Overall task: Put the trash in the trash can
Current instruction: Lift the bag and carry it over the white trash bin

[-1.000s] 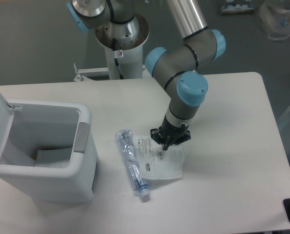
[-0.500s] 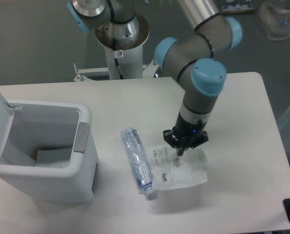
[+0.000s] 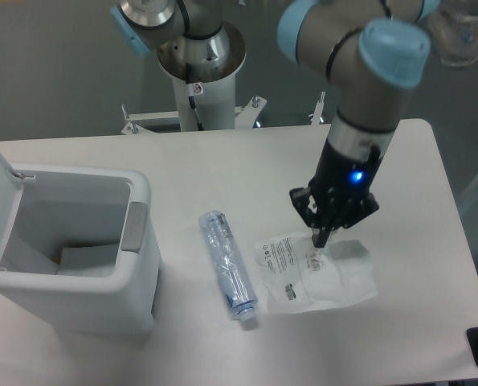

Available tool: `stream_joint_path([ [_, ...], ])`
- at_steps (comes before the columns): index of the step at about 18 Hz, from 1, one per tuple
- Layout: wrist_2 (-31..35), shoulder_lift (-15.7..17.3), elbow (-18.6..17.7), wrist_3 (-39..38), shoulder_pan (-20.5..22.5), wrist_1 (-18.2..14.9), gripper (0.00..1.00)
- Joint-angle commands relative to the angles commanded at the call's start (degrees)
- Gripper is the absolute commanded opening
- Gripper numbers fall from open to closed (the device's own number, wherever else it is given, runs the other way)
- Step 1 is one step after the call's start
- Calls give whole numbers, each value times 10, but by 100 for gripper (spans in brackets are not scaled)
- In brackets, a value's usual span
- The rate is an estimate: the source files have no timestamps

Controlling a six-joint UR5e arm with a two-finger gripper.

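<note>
Gripper point(image 3: 320, 241) pinched shut on crinkled clear pouch point(image 3: 315, 272), holding it well above white table point(image 3: 222, 173). Bluish bottle point(image 3: 229, 266) flat just left of pouch. Trash can point(image 3: 102, 265) open, far left, lid up.

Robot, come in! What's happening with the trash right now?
Gripper shut on plastic pouch, lifting it. Bottle lying on table. Trash can open, path clear.
</note>
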Motion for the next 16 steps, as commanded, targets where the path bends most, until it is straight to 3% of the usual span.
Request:
stream_joint_path([
  [4,-31,42,2,-28,-25,4,0],
  [9,-32,74,-10,-48,-103,-1,0],
  [13,-30,78,-20,-70,-148,4,0],
  [16,-26,79,-49,-64,-178,9,0],
])
